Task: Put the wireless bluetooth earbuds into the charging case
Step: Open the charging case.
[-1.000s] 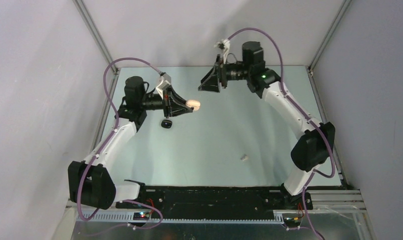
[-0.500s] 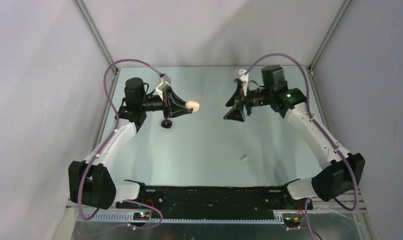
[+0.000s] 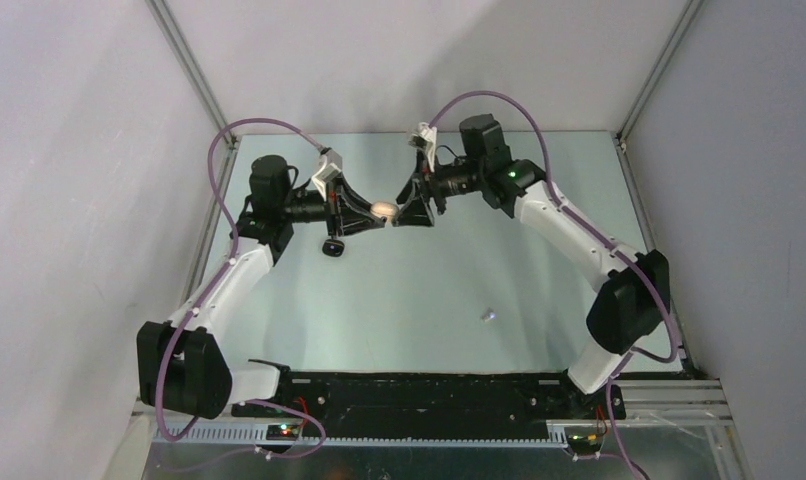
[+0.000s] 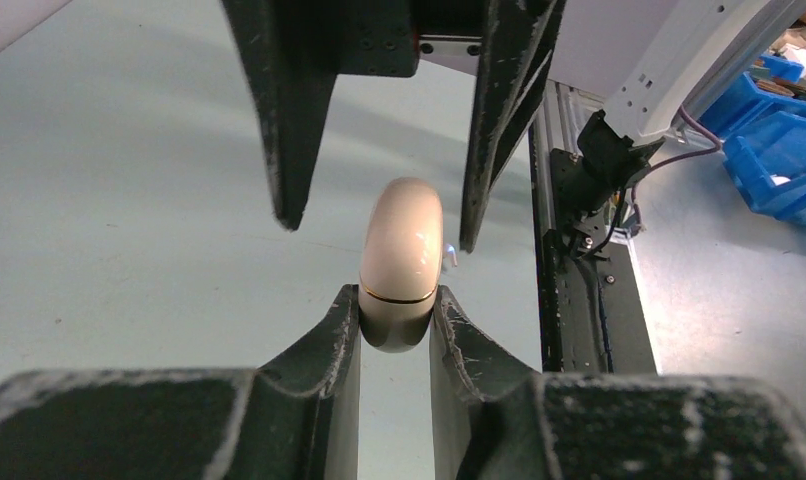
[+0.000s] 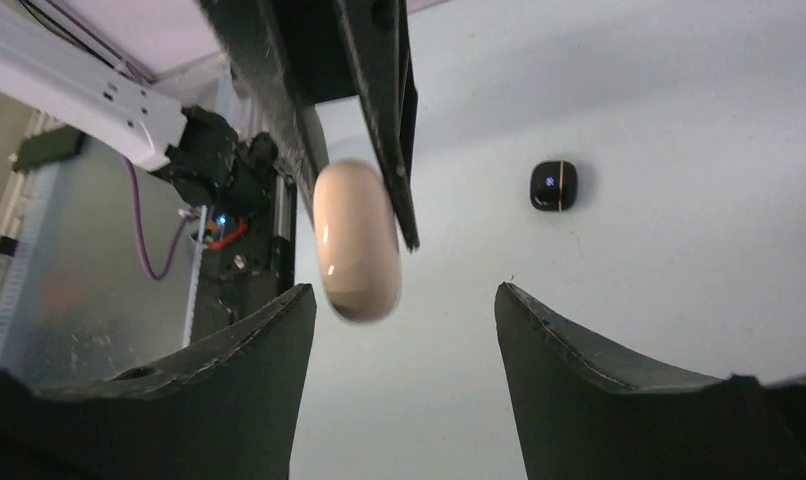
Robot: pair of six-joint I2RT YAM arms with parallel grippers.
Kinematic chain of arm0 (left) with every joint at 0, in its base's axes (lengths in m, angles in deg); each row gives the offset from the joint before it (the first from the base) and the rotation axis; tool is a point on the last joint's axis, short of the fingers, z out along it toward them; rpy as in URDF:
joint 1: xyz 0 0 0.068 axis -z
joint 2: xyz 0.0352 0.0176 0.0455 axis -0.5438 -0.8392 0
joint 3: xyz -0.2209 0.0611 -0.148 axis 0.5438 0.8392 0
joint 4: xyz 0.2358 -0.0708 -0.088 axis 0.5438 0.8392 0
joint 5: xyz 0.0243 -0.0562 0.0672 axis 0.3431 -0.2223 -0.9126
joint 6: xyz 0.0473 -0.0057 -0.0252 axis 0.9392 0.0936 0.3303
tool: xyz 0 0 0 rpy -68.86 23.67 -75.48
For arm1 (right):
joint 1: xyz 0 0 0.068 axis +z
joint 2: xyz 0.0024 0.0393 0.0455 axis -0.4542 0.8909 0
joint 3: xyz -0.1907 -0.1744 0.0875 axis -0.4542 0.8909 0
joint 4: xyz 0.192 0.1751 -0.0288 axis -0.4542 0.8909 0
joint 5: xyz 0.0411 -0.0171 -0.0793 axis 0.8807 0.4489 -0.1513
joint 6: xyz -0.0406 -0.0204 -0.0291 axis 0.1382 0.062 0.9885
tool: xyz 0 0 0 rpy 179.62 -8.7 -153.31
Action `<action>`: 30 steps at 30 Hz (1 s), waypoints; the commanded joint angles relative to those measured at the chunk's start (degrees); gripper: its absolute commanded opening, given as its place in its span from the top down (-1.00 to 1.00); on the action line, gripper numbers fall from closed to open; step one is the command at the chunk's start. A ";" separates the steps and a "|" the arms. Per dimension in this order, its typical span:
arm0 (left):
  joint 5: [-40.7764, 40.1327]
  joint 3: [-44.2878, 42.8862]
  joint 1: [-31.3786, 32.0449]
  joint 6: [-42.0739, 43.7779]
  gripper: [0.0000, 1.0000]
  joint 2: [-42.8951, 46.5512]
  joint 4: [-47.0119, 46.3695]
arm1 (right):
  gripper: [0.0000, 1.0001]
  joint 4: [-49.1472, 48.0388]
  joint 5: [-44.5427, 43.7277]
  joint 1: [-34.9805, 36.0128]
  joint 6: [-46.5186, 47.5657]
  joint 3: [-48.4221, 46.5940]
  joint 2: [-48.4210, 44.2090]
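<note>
Clamping charging case [image 4: 401,250]: left claw [image 4: 395,298]; right claw [image 5: 404,290] spread apart, flanking case's free end.

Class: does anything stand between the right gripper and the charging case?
Nothing visible does. The left gripper holds the charging case in the air by one end. The open fingers of the right gripper flank its free end, with only clear air between.

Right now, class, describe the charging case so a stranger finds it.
Above the far half of the table, find the left gripper. The charging case is the smooth beige pebble pinched between its fingers, pale against their black.
</note>
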 commanded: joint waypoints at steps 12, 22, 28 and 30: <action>2.03 -0.83 0.42 1.17 1.00 2.59 -1.57 | -0.36 -14.05 0.44 -2.39 -21.78 -6.45 6.31; 1.65 -0.78 0.30 0.77 1.00 2.48 -1.55 | -0.35 -14.98 0.22 -3.01 -23.29 -5.51 6.04; 1.45 -0.63 0.17 0.01 1.00 2.27 -1.57 | -0.38 -18.31 3.10 -3.63 -24.98 -5.68 4.65; 1.42 -0.56 0.05 -0.16 1.00 2.14 -1.57 | -0.40 -20.09 4.54 -4.32 -26.50 -6.59 3.88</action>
